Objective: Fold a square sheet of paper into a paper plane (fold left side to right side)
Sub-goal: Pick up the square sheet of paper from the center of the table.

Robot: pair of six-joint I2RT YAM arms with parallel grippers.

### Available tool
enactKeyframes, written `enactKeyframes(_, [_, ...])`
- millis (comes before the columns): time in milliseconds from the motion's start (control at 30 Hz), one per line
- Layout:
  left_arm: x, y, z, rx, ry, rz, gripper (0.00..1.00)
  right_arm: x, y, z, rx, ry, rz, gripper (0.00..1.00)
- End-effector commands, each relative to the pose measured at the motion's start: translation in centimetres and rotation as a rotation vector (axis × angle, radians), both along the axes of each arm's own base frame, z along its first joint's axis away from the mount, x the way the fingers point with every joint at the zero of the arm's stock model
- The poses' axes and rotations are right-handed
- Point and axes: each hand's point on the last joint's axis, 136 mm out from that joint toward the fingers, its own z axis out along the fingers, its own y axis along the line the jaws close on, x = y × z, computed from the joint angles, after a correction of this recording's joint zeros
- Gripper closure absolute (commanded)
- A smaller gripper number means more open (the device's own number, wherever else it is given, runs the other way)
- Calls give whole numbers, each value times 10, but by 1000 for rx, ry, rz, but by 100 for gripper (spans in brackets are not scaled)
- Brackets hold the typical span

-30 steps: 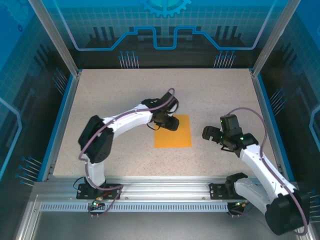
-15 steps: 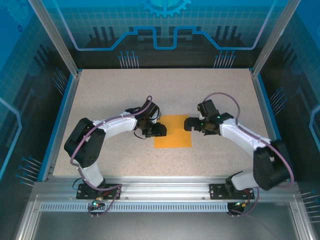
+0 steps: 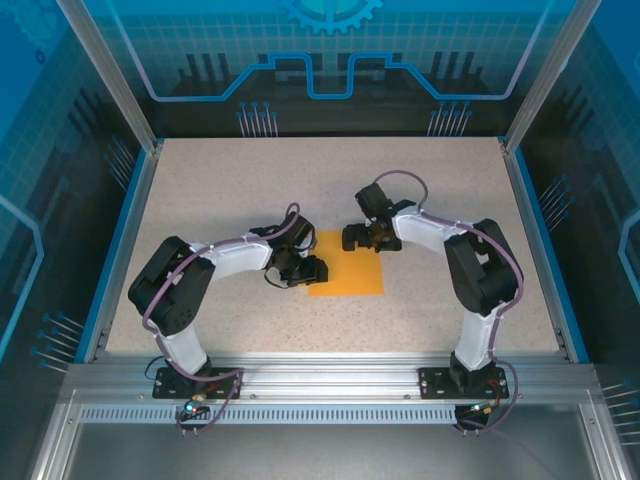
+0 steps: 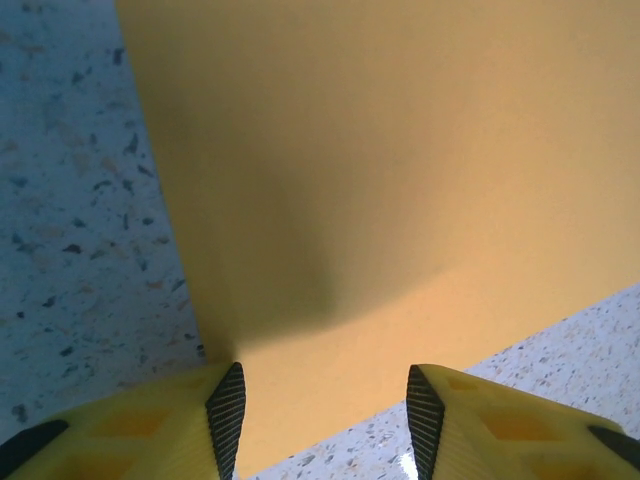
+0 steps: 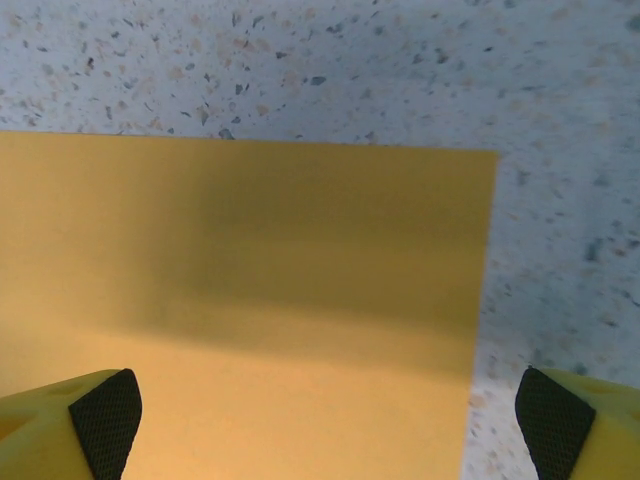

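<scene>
The square sheet of paper lies flat on the speckled table, bright orange and without a crease. My left gripper is low over its left edge near the front corner. In the left wrist view that corner of the sheet sits between the open fingers, and nothing is gripped. My right gripper hovers at the sheet's far edge. In the right wrist view its jaws stand wide apart over the paper, whose right edge lies inside the right fingertip.
The table is bounded by a blue rim on the left, another on the right, and a metal rail at the front where both arm bases stand. Glass panels close the back.
My right arm has swung in from the right side of the table to the sheet's far edge. My left gripper has slid from the sheet's far-left corner down along its left edge.
</scene>
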Motion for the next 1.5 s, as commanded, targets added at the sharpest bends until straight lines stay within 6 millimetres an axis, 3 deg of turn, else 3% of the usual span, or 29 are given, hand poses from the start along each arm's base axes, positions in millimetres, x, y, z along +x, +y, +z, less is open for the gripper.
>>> enactKeyframes(0, [-6, 5, -12, 12, 40, 15, 50, -5, 6, -9, -28, 43, 1, 0])
enactKeyframes(300, [-7, 5, -22, 23, 62, 17, 50, -29, 24, -24, -3, 116, 44, 0])
enactKeyframes(467, [-6, 4, -26, 22, 70, 23, 52, -43, 35, -20, 26, 134, 77, 0])
enactKeyframes(800, [-3, 1, -27, 16, 68, 25, 52, -55, 35, -9, 2, 118, 116, 4])
enactKeyframes(967, [-2, -1, -26, 10, 64, 24, 52, -56, 35, -7, -2, 124, 131, 15])
enactKeyframes(1167, [1, -3, -18, -11, 40, 21, 50, -56, 39, -4, 19, 123, 152, 41])
enactKeyframes(1467, [9, 2, 20, -49, -82, 20, 38, -55, 47, 11, 111, 84, 188, 67])
